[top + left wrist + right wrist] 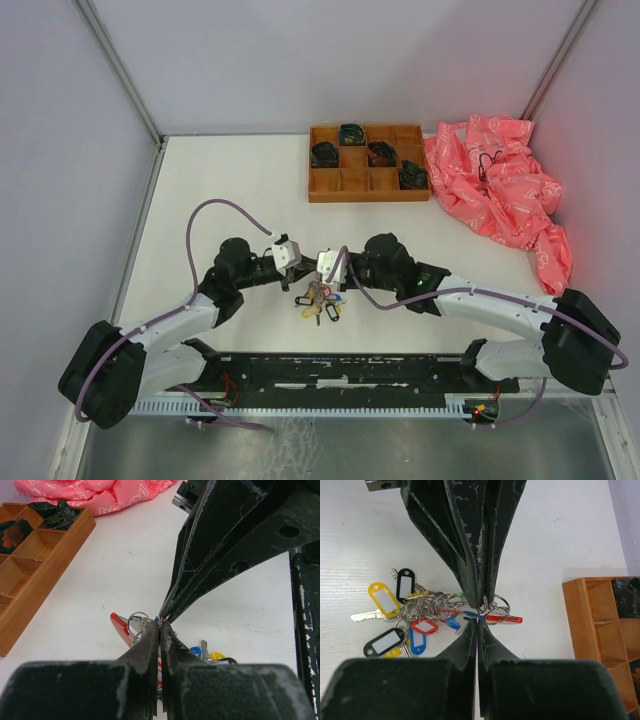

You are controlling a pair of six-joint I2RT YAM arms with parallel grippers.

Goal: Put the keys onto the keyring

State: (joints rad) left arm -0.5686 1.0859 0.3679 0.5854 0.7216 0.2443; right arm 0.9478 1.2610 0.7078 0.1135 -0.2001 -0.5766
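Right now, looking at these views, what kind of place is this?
Probably a robot lab test booth: a white table boxed in by plain pale walls, two mounted arms, and staged props like a wooden tray and pink cloth.

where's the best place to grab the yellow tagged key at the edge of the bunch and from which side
Probably the yellow tag, pinched across its narrow width from the outer side. It hangs in the air, sticking out at the outer edge of the bunch, while its key blade is thin and flat, so harder to pinch.
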